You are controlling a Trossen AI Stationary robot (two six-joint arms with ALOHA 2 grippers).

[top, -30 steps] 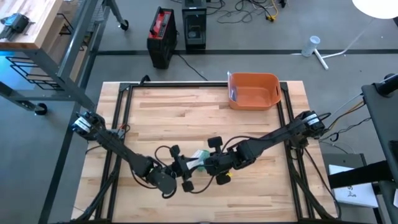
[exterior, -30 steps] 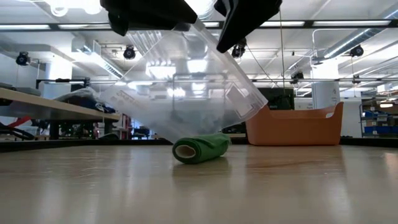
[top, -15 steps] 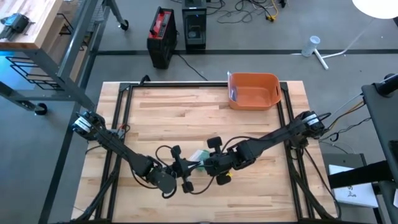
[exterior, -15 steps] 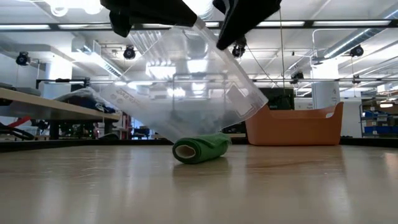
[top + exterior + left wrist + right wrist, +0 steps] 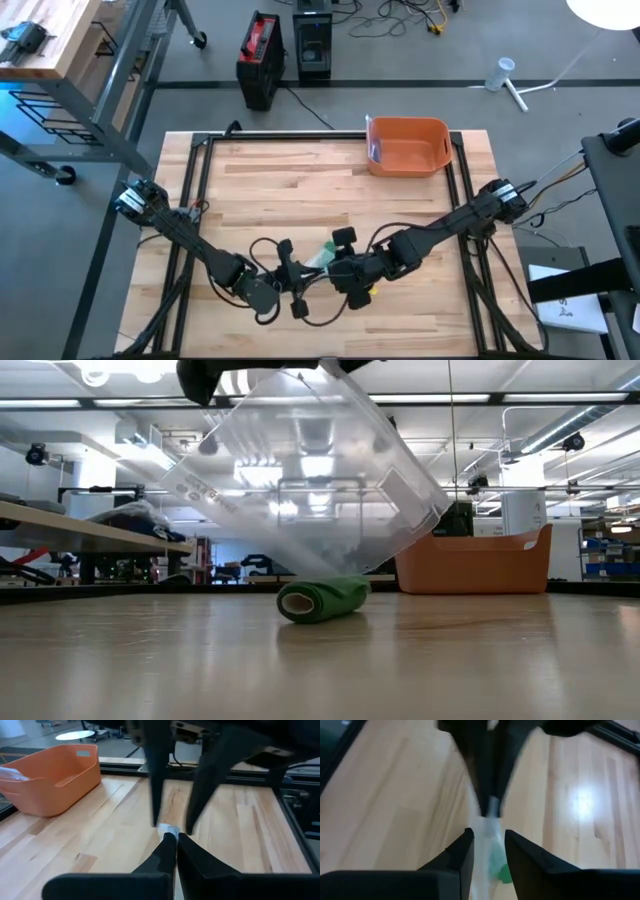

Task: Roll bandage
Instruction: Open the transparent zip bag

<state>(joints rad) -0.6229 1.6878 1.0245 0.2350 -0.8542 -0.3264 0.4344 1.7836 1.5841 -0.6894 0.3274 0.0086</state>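
Observation:
A green bandage roll [image 5: 322,600] lies on its side on the wooden table [image 5: 480,660], near the middle. Over it hangs a clear plastic bag [image 5: 310,480], tilted, its lower corner just above the roll. My left gripper [image 5: 173,838] is shut on the bag's top edge. My right gripper [image 5: 488,845] faces it from the table's right and is open, its fingers on either side of the same edge [image 5: 489,827]; whether they touch it, I cannot tell. In the high view both grippers [image 5: 300,278] [image 5: 338,268] meet near the front centre. My left gripper pinches the bag's top edge [image 5: 168,828] between its two fingertips, coming nearly level from the table's left. The bag hangs below the fingers, tilted and clear of the table.
An orange bin [image 5: 407,146] stands at the table's far right. Black frame rails [image 5: 190,220] run along the left and right sides. Bare wood lies in front of the roll [image 5: 300,670] and across the far half [image 5: 290,180].
My right gripper has risen and drawn back toward the near right, leaving the top of the low view. The bag has swung and tipped, its right corner sitting a little higher and farther right than before. The bandage roll has stayed where it was.

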